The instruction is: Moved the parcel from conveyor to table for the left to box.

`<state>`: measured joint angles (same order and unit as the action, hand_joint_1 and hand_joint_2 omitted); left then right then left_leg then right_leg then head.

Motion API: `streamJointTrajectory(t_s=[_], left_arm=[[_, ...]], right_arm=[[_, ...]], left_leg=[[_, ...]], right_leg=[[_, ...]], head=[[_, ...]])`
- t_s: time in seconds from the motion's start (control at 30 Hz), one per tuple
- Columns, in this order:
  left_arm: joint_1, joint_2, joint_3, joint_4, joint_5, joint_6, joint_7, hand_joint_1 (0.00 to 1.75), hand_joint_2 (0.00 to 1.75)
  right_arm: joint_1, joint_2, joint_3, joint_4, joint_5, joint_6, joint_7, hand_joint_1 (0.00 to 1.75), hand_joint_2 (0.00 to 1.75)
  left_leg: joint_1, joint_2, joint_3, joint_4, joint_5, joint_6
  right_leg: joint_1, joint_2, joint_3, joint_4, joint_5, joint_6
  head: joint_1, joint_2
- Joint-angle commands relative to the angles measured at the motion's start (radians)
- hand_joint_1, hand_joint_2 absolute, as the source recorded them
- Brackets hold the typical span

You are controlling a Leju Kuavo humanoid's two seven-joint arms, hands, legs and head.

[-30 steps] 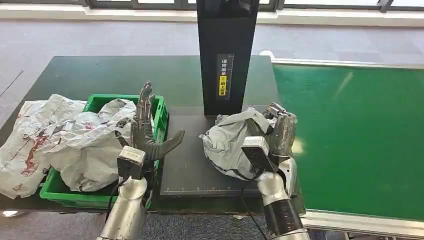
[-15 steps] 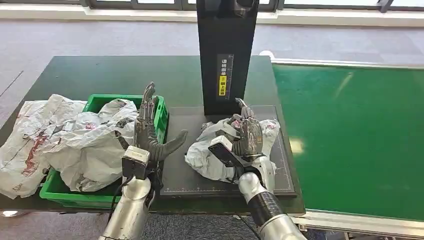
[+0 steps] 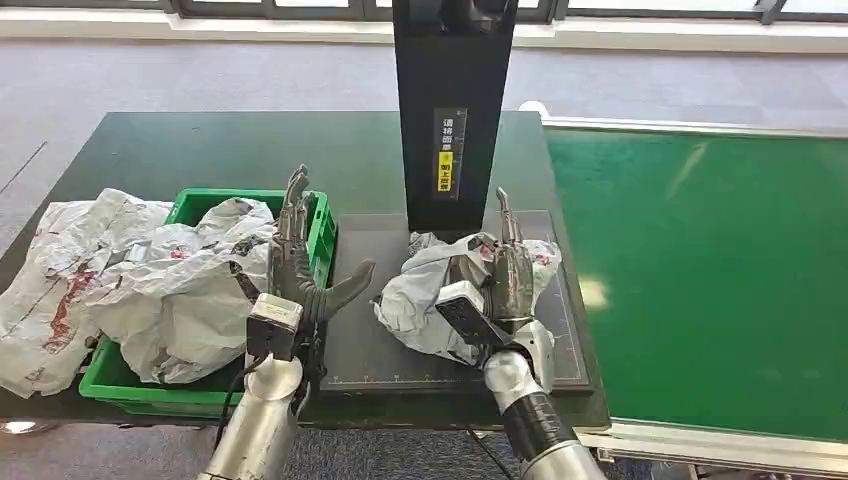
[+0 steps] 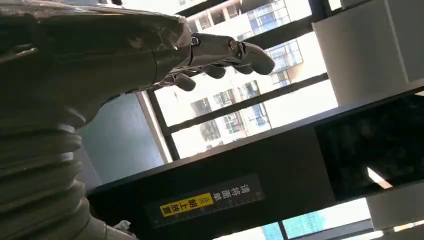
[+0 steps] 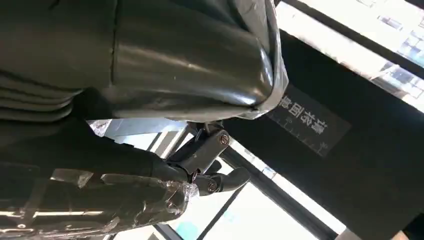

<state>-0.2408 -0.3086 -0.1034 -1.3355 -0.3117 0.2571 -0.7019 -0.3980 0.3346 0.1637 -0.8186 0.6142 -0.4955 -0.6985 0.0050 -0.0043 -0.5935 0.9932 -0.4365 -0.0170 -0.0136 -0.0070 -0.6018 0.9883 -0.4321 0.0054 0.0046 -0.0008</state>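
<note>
The parcel (image 3: pixel 425 295), a crumpled grey-white plastic bag, lies on the black mat (image 3: pixel 365 350) in front of the black pillar. My right hand (image 3: pixel 505 270) stands over the right part of the parcel, its fingers straight and pointing up, its palm side against the bag without gripping it. In the right wrist view its fingers (image 5: pixel 215 170) are spread in the air. My left hand (image 3: pixel 300 265) is upright and open between the green box (image 3: pixel 205 398) and the mat, thumb reaching toward the parcel; the left wrist view shows its fingers (image 4: pixel 220 55) holding nothing.
The green box holds a heap of crumpled grey-white bags (image 3: pixel 150 290) that spills over its left rim onto the dark table (image 3: pixel 200 150). The tall black pillar (image 3: pixel 452 110) rises behind the mat. The green conveyor (image 3: pixel 700 280) runs along the right.
My right hand moved left over the parcel, then straightened its fingers off it. The left hand has barely moved.
</note>
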Motion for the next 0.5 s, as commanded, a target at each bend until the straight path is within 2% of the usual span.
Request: streamJointTrajectory(t_s=[0.03,0.13,0.3,0.33,0.5], left_arm=[[0.055,-0.016,-0.026,0.016,-0.021,0.001,0.004,0.00,1.75],[0.059,-0.024,-0.021,0.009,-0.036,-0.001,0.004,0.00,1.75],[0.066,-0.027,-0.016,0.004,-0.049,0.003,0.004,0.00,1.75],[0.067,-0.026,-0.015,0.004,-0.050,0.005,0.004,0.00,1.75],[0.075,-0.029,-0.009,-0.008,-0.065,0.011,0.004,0.00,1.75]], right_arm=[[0.056,-0.084,0.081,-0.196,-0.129,-0.054,0.000,0.00,0.00],[0.083,-0.098,0.073,-0.236,-0.123,-0.098,0.000,0.00,0.00],[0.058,-0.082,-0.022,-0.138,-0.052,-0.103,0.000,0.00,0.00],[0.051,-0.079,-0.032,-0.121,-0.035,-0.098,0.010,0.00,0.00],[0.017,-0.070,-0.067,-0.045,0.022,-0.089,0.072,0.00,0.00]], left_leg=[[0.000,0.000,0.007,-0.002,-0.002,0.001],[0.000,-0.002,0.003,-0.002,-0.001,0.001],[0.000,0.001,0.008,-0.003,-0.002,0.001],[0.000,0.000,0.004,-0.002,-0.001,0.001],[0.000,0.002,0.005,-0.002,-0.001,0.001]], right_leg=[[0.000,0.000,0.007,-0.003,-0.002,0.000],[0.000,-0.002,0.004,-0.002,-0.001,0.000],[0.000,0.001,0.009,-0.005,-0.001,0.000],[0.000,0.000,0.004,-0.002,-0.001,0.000],[0.000,0.002,0.005,-0.003,0.000,0.000]], head=[[0.000,0.000],[0.000,0.000],[0.000,0.000],[0.000,0.000],[0.000,0.000]])
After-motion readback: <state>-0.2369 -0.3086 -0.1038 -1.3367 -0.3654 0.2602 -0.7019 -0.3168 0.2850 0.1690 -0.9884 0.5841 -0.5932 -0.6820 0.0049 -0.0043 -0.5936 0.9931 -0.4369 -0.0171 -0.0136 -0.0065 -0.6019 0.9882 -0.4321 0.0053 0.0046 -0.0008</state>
